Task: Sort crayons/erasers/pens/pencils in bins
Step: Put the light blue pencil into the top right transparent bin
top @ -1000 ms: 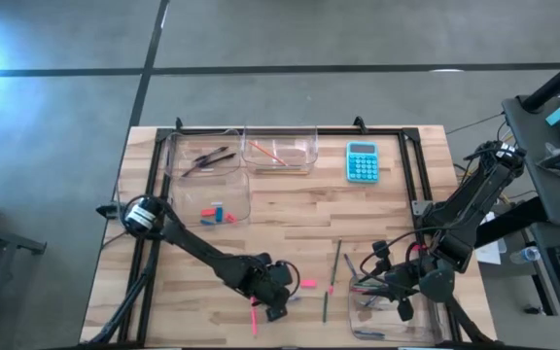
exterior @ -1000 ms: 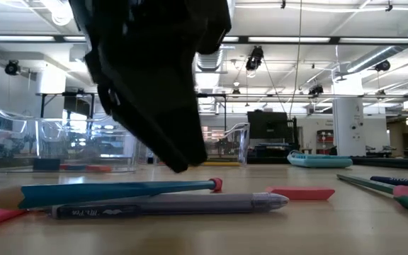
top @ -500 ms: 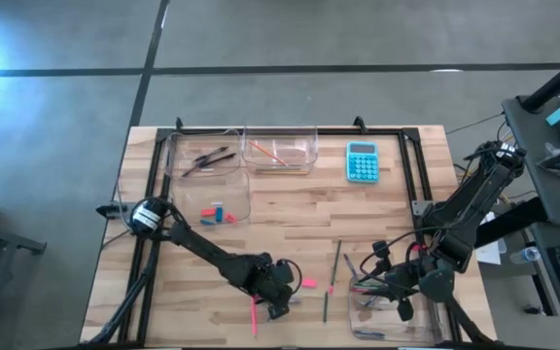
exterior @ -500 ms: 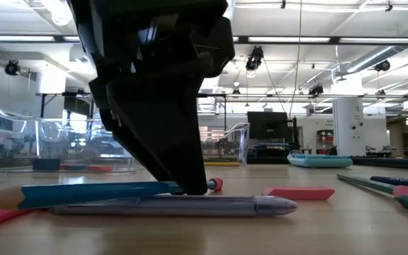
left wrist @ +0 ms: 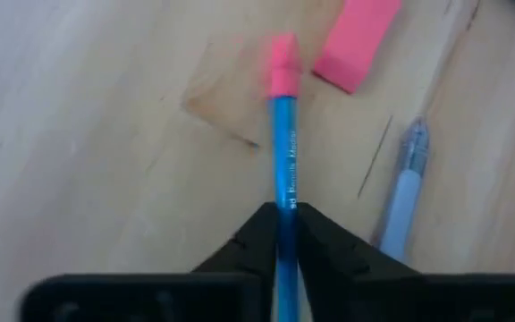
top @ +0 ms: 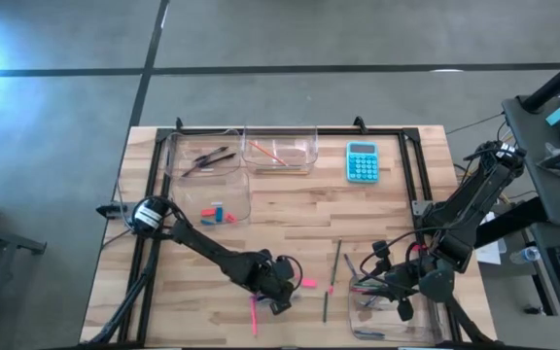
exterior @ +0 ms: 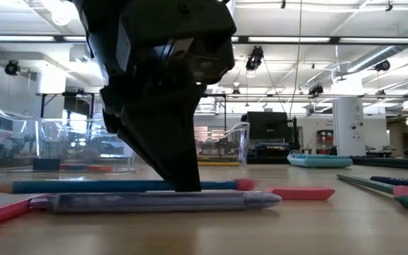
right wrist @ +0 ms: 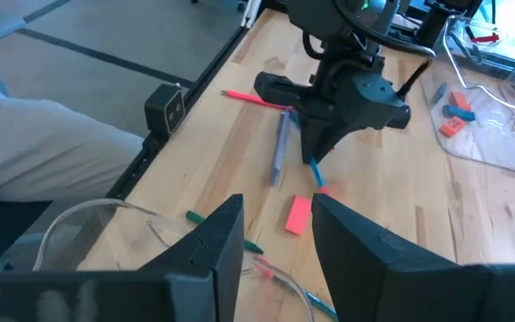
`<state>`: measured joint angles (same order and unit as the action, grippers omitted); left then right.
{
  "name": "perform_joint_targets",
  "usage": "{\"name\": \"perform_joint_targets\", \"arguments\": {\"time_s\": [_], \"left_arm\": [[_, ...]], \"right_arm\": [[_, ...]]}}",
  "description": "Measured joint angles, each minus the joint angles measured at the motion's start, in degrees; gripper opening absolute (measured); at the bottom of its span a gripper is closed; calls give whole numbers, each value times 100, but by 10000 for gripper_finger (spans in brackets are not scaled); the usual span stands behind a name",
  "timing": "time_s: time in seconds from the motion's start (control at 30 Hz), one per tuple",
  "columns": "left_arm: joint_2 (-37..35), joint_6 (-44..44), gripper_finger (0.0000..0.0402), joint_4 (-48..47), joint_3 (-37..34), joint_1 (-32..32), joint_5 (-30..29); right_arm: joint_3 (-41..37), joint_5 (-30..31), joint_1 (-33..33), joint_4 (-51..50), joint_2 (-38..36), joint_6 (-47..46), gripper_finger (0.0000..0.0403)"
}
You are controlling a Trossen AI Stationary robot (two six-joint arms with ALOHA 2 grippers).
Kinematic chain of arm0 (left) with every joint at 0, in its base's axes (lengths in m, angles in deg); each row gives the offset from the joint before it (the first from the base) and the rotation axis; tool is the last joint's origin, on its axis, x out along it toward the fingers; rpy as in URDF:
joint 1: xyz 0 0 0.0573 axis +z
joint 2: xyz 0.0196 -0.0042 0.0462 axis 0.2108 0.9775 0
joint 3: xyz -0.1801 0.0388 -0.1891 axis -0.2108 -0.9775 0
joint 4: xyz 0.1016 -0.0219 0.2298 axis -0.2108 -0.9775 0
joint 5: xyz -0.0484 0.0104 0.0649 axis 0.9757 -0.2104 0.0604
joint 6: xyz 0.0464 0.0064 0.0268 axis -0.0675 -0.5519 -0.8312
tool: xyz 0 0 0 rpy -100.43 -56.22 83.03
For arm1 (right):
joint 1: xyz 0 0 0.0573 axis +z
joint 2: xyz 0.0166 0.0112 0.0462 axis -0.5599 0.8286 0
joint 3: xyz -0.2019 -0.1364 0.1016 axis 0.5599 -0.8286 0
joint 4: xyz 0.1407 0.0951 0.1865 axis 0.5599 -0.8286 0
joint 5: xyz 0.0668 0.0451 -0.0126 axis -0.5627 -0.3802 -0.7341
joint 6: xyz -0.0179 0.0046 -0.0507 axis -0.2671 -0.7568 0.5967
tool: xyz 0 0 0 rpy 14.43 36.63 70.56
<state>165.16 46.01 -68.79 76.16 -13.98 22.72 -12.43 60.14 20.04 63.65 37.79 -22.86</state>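
Note:
My left gripper [top: 278, 295] is down at the table near its near edge, shut on a blue pencil [left wrist: 283, 134] with a pink rubber tip. A pink eraser [left wrist: 356, 40] and a grey pen [left wrist: 402, 192] lie beside it. In the low view the gripper [exterior: 183, 185] stands on the pencil [exterior: 83, 186], behind the pen [exterior: 154, 202]. My right gripper [right wrist: 275, 224] is open and empty over the near right bin [top: 402, 316]. Three bins stand at the far left; one [top: 219, 201] holds erasers. My left gripper pinches the blue pencil's shaft [left wrist: 285, 201] between its two fingertips, between the middle and the pink-tipped end. The fingers come from above, pointing down, one on each side of the shaft. The pencil lies level at the table; whether it is lifted clear I cannot tell.
A bright pink stick [top: 254, 313] lies by the left gripper, and green pencils [top: 335, 262] lie toward the right bin. A turquoise calculator [top: 362, 160] lies at the far right. A black frame runs along the table's edges. A person's light trouser leg shows beside the table.
My left gripper has come down onto the blue pencil. The pencil has turned from slanting to level and its pink-tipped end has slid a little toward the pink eraser. The grey pen has shifted slightly too.

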Motion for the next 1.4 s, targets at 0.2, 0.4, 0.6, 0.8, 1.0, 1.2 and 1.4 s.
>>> {"name": "perform_joint_targets", "arguments": {"time_s": [0.2,0.4,0.6,0.8,1.0,1.2,1.4], "left_arm": [[-296,-253,12,65,25,0,14],[-1121,-907,5,94,109,-6,-302],[-1876,-2016,3,-242,103,260,-965],[-2490,-3505,2,-849,101,1358,-1046],[-2584,-5215,2,-637,107,3132,-99],[-2255,-6165,2,-570,107,4582,595],[-1764,-6969,24,-465,275,5292,774]], "right_arm": [[-2,0,0,-2,0,5,123],[-4,0,0,8,0,2,123],[-4,0,-32,18,0,17,123],[-2,-22,-311,9,0,57,123],[6,-203,-487,5,0,98,123],[5,-203,-663,5,-5,373,123],[5,-206,-1132,-59,-156,535,123]]}}
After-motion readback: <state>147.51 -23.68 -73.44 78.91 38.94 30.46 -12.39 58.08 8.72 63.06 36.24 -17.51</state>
